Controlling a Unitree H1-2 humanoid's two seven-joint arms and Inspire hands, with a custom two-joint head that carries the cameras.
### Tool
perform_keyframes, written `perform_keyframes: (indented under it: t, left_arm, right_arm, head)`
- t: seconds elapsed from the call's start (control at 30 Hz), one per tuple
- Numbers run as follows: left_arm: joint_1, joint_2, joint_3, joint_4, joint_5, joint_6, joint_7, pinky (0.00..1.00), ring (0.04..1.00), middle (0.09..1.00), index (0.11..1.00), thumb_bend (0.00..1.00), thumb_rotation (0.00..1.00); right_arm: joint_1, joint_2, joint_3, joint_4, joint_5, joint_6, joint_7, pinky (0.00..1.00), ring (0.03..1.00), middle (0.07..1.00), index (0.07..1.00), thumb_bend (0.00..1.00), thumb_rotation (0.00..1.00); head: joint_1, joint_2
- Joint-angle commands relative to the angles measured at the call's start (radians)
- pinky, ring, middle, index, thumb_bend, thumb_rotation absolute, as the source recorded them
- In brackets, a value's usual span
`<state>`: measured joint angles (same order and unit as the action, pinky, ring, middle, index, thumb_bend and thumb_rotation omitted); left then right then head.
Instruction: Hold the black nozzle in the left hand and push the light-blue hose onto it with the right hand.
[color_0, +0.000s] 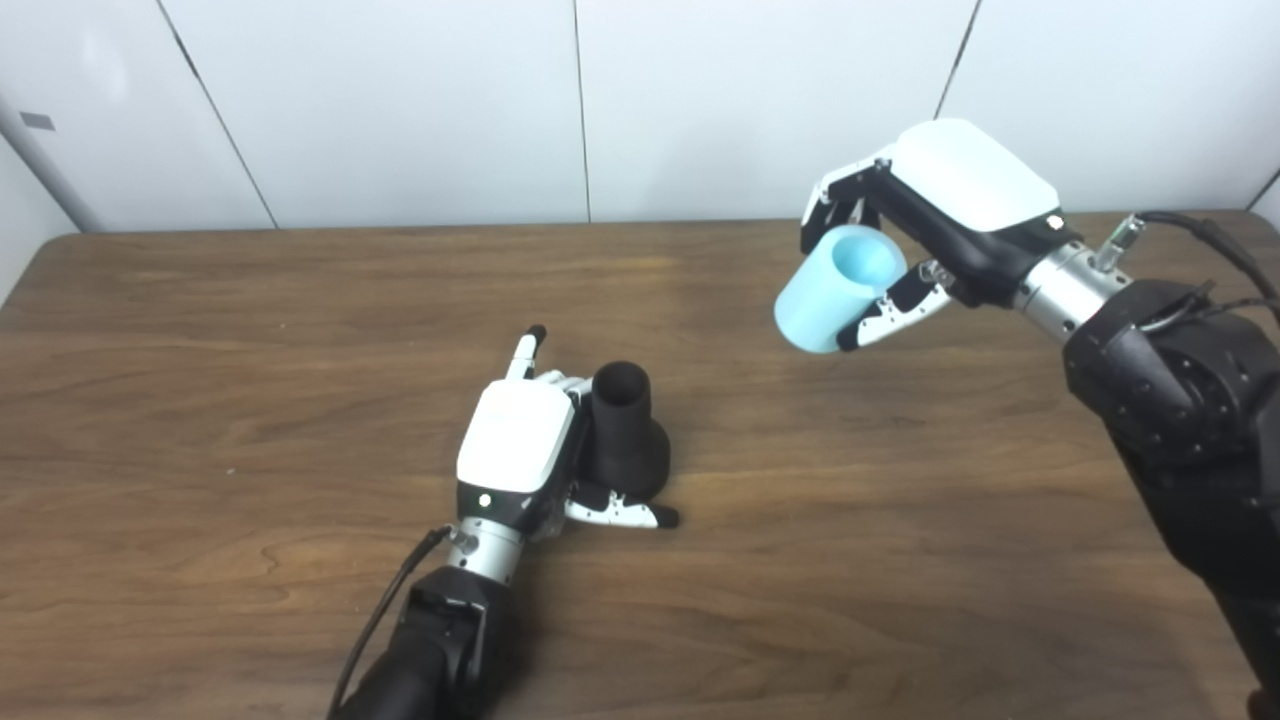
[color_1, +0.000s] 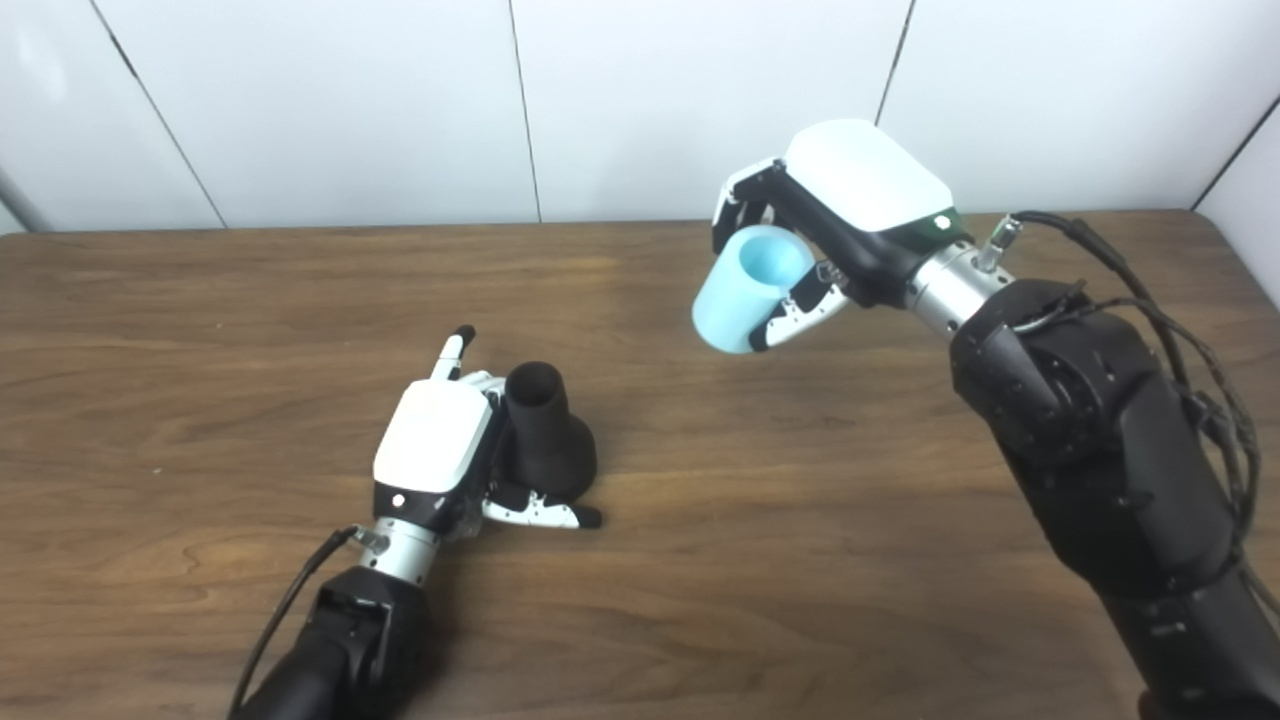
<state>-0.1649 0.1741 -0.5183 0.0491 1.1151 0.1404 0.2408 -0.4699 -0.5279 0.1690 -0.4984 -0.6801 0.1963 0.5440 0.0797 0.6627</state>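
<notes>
The black nozzle (color_0: 628, 435) stands upright on its wide base near the middle of the wooden table (color_0: 250, 330), its open mouth facing up. My left hand (color_0: 520, 440) wraps it from the left, with fingers behind it, the thumb across the front of its base and one finger sticking out straight. The light-blue hose (color_0: 838, 290), a short wide tube, hangs tilted in the air at the back right. My right hand (color_0: 940, 215) is shut on the hose, well apart from the nozzle and higher than it.
A white panelled wall (color_0: 400, 110) runs along the table's far edge. My right forearm (color_0: 1180, 420) with its loose cables fills the right side. Bare wood lies left of the left hand and between the two hands.
</notes>
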Motion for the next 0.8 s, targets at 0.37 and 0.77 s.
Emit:
perform_keyframes:
  t: [0.37,0.77]
  left_arm:
    - [0.110,-0.047,-0.089,0.208,0.018,0.018,0.030,0.99,0.615,0.534,0.469,0.52,0.00]
    - [0.112,-0.053,-0.093,0.199,0.019,0.024,0.039,1.00,0.607,0.523,0.477,0.52,0.00]
  right_arm:
    - [-0.001,0.092,-0.038,-0.109,0.102,0.067,-0.001,0.36,0.373,0.518,0.485,0.52,0.00]
    - [0.038,0.176,-0.032,-0.093,0.120,0.041,-0.031,0.35,0.397,0.514,0.488,0.50,0.00]
  head:
    - [0.024,-0.009]
    - [0.026,0.000]
